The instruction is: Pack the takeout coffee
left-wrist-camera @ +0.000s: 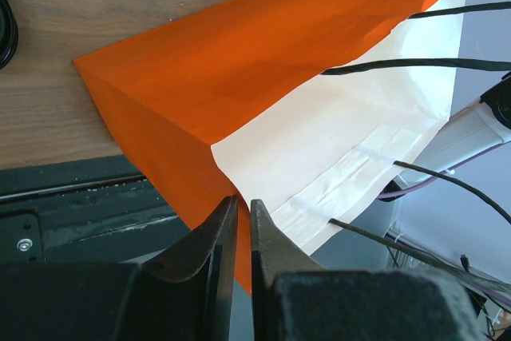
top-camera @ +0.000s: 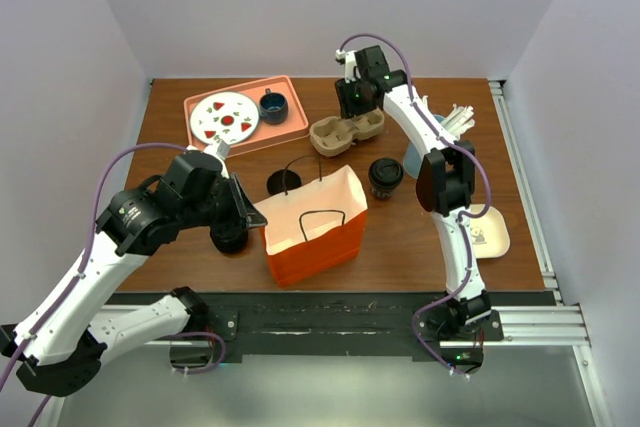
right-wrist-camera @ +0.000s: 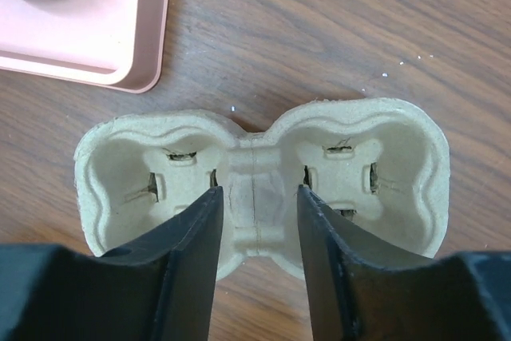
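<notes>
Beside orange bag (top-camera: 312,237), dark black-lidded takeout coffee (top-camera: 385,175); left fingers (left-wrist-camera: 214,247) tight on bag, right fingers (right-wrist-camera: 190,255) apart.

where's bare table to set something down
Bare wood on the near side of the takeout coffee, between the orange bag and the right arm. Crowded around the cup carrier, pink tray and left claw.

One orange bag (top-camera: 310,242), one pulp carrier (top-camera: 347,133), one pink tray (top-camera: 290,129), one patterned plate (top-camera: 224,117), one lidded coffee cup (top-camera: 385,175)
</notes>
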Controlling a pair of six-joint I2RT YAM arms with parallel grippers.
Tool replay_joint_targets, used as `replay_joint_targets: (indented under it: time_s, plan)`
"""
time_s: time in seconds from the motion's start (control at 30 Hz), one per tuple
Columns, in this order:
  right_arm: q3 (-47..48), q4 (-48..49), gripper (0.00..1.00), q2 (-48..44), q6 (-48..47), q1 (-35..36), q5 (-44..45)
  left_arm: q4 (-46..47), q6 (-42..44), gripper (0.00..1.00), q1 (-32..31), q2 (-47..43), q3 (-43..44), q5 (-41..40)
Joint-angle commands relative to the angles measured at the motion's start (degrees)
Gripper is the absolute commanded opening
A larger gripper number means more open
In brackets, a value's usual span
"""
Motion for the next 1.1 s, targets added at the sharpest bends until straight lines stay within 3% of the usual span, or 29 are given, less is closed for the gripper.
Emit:
replay_joint_targets:
  time_s: [0.0, 0.13, 0.9, 1.07]
  plan:
    - [1.6, -1.6, 0.49, -2.9, -1.4, -0.2, -0.5, 1.1, 0.2, 0.17, 0.3, -0.4, 0.4, 0.4]
    - [0.3, -2.3, 0.54, -2.3, -1.8, -0.3, -0.9, 1.1, 0.4, 0.17, 0.3, -0.5, 0.3, 0.6]
    - [1.4, -2.4, 0.56, 2.0, -1.4, -0.3, -1.1, 0.5, 0.8, 0.18, 0.2, -0.2, 1.1, 0.4]
    - [2.2, -3.3, 0.56, 3.4, -1.1, -0.3, -1.4, 0.9, 1.0, 0.24, 0.3, 0.3, 1.5, 0.4]
